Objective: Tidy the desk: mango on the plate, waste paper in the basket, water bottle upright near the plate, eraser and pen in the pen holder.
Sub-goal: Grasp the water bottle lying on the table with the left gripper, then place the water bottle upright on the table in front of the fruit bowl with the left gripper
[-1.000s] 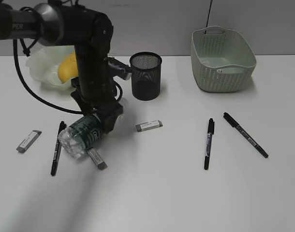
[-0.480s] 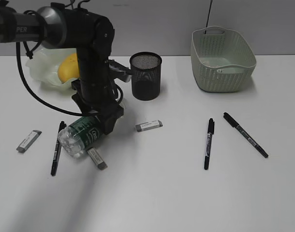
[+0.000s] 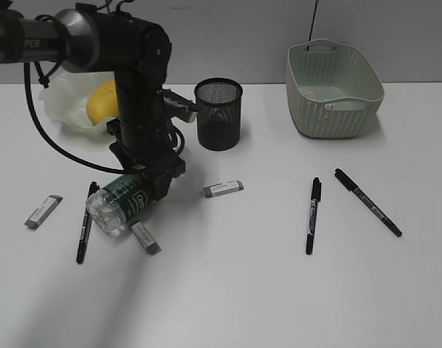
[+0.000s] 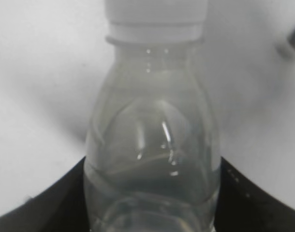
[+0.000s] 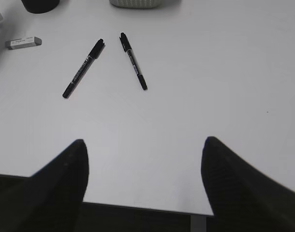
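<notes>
The water bottle (image 3: 119, 201) lies on its side on the desk (image 3: 243, 283), white cap toward the back right. My left gripper (image 3: 147, 190) reaches down over its green-labelled body; in the left wrist view the black fingers (image 4: 51, 203) press both sides of the clear bottle (image 4: 152, 140), so it is shut on it. The mango (image 3: 103, 100) sits in the plate (image 3: 61, 105) behind the arm. The pen holder (image 3: 219, 114) stands at centre back, the basket (image 3: 333, 88) at back right. My right gripper (image 5: 144, 141) hangs open over bare desk. The waste paper is out of view.
Three erasers lie about: one (image 3: 223, 188) right of the bottle, one (image 3: 146, 238) just in front of it, one (image 3: 43, 212) at far left. A pen (image 3: 84, 221) lies beside the bottle's base. Two more pens (image 3: 312, 214) (image 3: 367, 201) lie at right.
The left gripper's jaws have narrowed onto the bottle, and the bottle has shifted slightly on the desk. The right gripper has not moved.
</notes>
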